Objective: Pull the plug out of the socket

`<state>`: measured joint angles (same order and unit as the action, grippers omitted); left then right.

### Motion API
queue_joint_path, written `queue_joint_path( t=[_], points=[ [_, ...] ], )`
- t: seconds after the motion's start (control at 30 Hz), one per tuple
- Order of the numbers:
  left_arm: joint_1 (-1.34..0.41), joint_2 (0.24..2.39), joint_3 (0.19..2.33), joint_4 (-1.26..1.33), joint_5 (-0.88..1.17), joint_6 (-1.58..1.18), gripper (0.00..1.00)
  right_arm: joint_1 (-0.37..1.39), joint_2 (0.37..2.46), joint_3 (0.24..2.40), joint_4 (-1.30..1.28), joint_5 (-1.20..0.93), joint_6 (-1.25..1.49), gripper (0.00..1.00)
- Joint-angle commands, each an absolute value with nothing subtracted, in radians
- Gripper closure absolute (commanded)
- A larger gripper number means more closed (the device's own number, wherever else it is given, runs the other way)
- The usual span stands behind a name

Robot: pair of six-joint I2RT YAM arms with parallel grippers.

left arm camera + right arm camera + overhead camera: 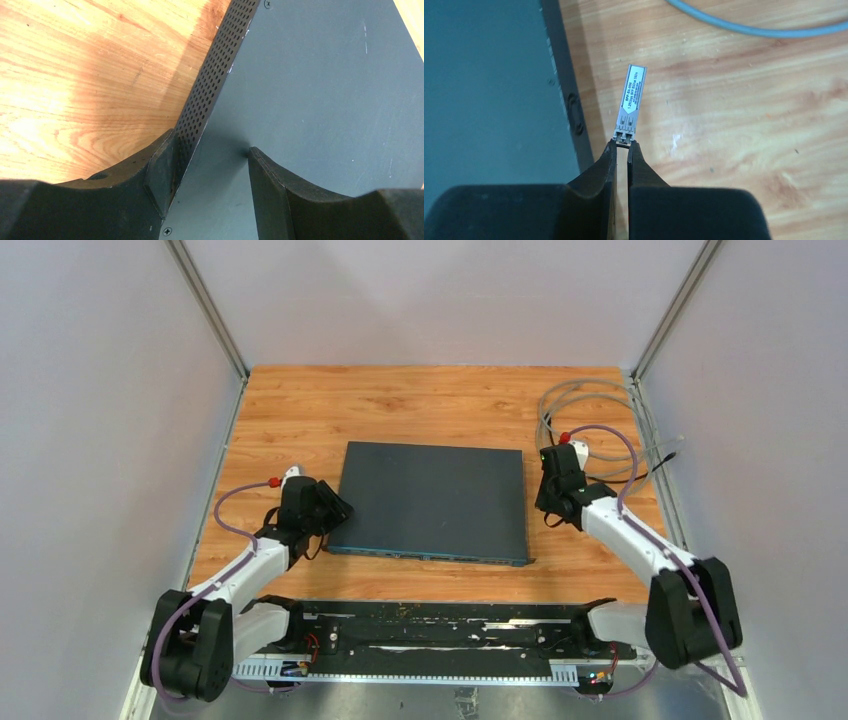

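The socket device is a flat dark box (430, 500) lying in the middle of the wooden table; its port row runs along the near face (430, 555). My right gripper (556, 485) sits just right of the box's right edge. In the right wrist view it (623, 144) is shut on the end of a small silver plug module (630, 102), which is out of the box (484, 90) and held over the bare wood. My left gripper (335, 508) is open and straddles the box's left edge (210, 145), one finger on the perforated side, one on the top (310, 90).
A coil of grey cable (580, 400) lies at the back right of the table, and a strand of it crosses the top of the right wrist view (749, 30). Grey walls close in the left, right and back. A black rail (430, 625) runs along the near edge.
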<state>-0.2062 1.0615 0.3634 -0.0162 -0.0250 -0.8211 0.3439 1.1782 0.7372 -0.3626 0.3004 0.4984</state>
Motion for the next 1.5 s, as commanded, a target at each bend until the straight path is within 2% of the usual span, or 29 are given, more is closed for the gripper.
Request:
queue_joint_path(
  t=[0.0,0.1,0.23,0.27,0.33,0.4,0.63,0.7,0.83,0.93,1.17,1.47],
  points=[
    [-0.216,1.056,0.335,-0.106,-0.035,-0.812,0.45,0.254,1.3,0.702,-0.137,0.187,0.408,1.0],
    [-0.216,1.06,0.333,-0.107,-0.03,-0.807,0.45,0.242,1.379,0.701,-0.099,0.21,0.402,0.96],
    [-0.216,1.054,0.33,-0.109,-0.022,-0.8,0.45,0.236,1.44,0.69,-0.082,0.229,0.42,0.82],
    [-0.216,1.052,0.33,-0.111,-0.022,-0.798,0.44,0.236,1.451,0.687,-0.087,0.241,0.432,0.76],
    [-0.216,1.046,0.33,-0.117,-0.021,-0.793,0.44,0.236,1.464,0.684,-0.112,0.252,0.448,0.59],
    [-0.216,1.04,0.33,-0.122,-0.022,-0.789,0.44,0.236,1.458,0.686,-0.15,0.254,0.471,0.47],
    [-0.216,1.013,0.334,-0.147,-0.017,-0.778,0.44,0.235,1.245,0.678,-0.34,0.21,0.507,0.28],
    [-0.216,1.002,0.334,-0.156,-0.016,-0.774,0.44,0.237,1.148,0.663,-0.395,0.117,0.493,0.23],
    [-0.216,0.972,0.336,-0.181,-0.017,-0.762,0.44,0.238,0.947,0.581,-0.472,-0.177,0.475,0.04],
    [-0.216,0.947,0.34,-0.199,-0.021,-0.748,0.43,0.255,0.797,0.504,-0.558,-0.372,0.51,0.01],
    [-0.216,0.943,0.366,-0.225,-0.03,-0.711,0.43,0.394,0.584,0.469,-0.779,-0.452,0.571,0.0],
    [-0.216,0.977,0.373,-0.207,0.008,-0.697,0.43,0.432,0.675,0.385,-0.484,-0.415,0.631,0.02]
  ],
)
